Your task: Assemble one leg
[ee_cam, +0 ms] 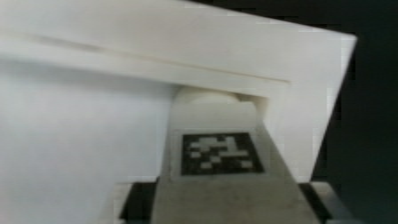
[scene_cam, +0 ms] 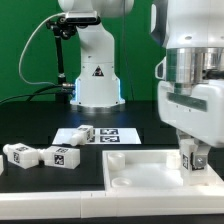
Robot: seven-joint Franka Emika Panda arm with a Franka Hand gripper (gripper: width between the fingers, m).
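Note:
My gripper is shut on a leg, a small white block with a black-and-white tag, and holds it upright at the corner of the large flat white square piece with raised rim on the exterior view's right. In the wrist view the leg runs from between my dark fingers to the piece's inner corner, where its end meets the rim. Three more legs lie on the table: two at the exterior view's left and one on the marker board.
The marker board lies on the black table behind the square piece. A white robot base with a cable stands at the back, before a green wall. Another white arm body fills the exterior view's upper right.

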